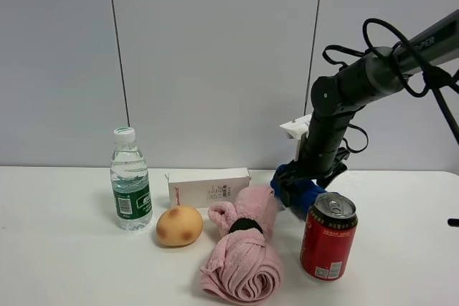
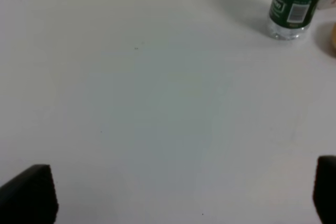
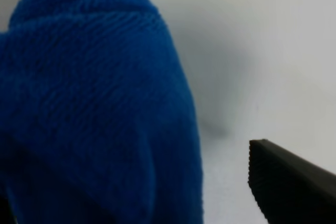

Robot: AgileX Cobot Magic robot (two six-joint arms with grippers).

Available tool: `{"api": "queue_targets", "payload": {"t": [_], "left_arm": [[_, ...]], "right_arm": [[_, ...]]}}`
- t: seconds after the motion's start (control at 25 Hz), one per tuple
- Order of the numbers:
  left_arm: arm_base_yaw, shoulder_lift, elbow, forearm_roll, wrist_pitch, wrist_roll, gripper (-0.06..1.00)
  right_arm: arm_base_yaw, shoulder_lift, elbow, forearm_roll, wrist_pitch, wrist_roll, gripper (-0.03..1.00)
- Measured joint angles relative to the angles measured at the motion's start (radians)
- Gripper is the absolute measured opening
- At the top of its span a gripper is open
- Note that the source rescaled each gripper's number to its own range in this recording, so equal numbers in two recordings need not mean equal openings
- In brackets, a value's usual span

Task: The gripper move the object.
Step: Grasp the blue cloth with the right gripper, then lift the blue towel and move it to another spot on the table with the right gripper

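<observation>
The left pincer [image 2: 177, 193] hangs over a bare white counter [image 2: 157, 103], its two black fingers [image 2: 29, 195] spread wide with nothing between them. Only the tips show. From the pincer, a water bottle [image 2: 291, 11] stands upright on the counter at about one o'clock, well apart. Only its clear lower body and its green label with a barcode are visible. At the bottle's four o'clock, a tan sliver [image 2: 333, 38] shows, too little to identify.
</observation>
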Motion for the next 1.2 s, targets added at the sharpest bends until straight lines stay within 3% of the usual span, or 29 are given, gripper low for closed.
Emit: {"api": "queue_targets", "payload": {"t": [0.08,0.2,0.28,0.4,0.68,0.92,1.08,1.2], "left_arm": [[0.000,0.000,0.000,0.000,0.000,0.000,1.00],[0.000,0.000,0.000,0.000,0.000,0.000,1.00],[0.000,0.000,0.000,0.000,0.000,0.000,1.00],[0.000,0.000,0.000,0.000,0.000,0.000,1.00],[0.000,0.000,0.000,0.000,0.000,0.000,1.00],[0.000,0.000,0.000,0.000,0.000,0.000,1.00],[0.000,0.000,0.000,0.000,0.000,0.000,1.00],[0.000,0.000,0.000,0.000,0.000,0.000,1.00]], "right_arm": [[0.000,0.002,0.000,0.000,-0.004,0.000,0.71],[0.001,0.002,0.000,-0.008,-0.015,0.000,0.25],[0.001,0.002,0.000,-0.012,-0.015,0.000,0.01],[0.001,-0.003,0.000,-0.013,-0.004,0.000,0.00],[0.001,-0.172,0.000,-0.007,0.126,-0.002,0.00],[0.013,-0.402,-0.061,0.127,0.325,-0.135,0.00],[0.095,-0.462,-0.197,0.228,0.501,-0.199,0.00],[0.224,-0.461,-0.313,0.244,0.527,-0.219,0.00]]}}
